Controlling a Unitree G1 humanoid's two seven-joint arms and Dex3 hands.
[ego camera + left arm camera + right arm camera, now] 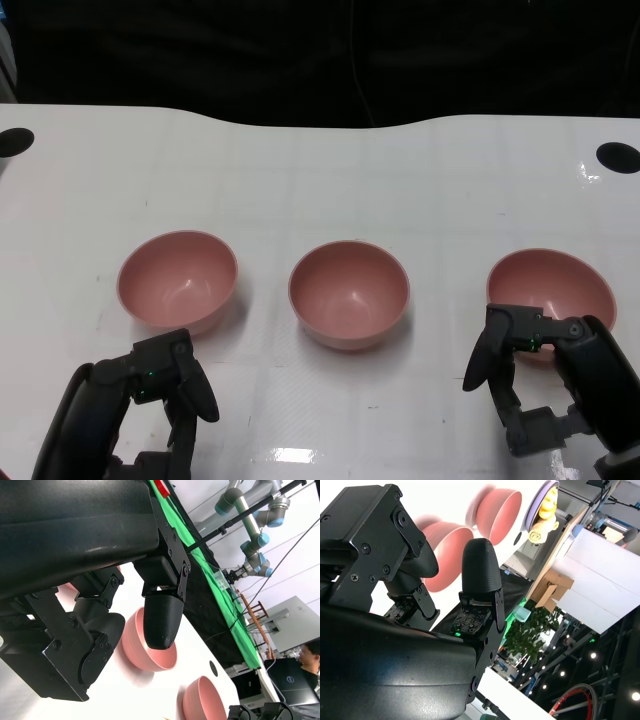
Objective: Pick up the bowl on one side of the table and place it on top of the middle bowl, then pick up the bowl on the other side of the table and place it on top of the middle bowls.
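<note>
three pink bowls in a row on the white table (320,180), well apart: left bowl (178,279), middle bowl (349,292), right bowl (551,292). left hand (160,400) just short of the left bowl's near side, fingers nearly closed, holding nothing. right hand (530,385) at the right bowl's near rim, fingers nearly closed and empty; whether they touch the rim cannot be told. no bowl is stacked yet.
</note>
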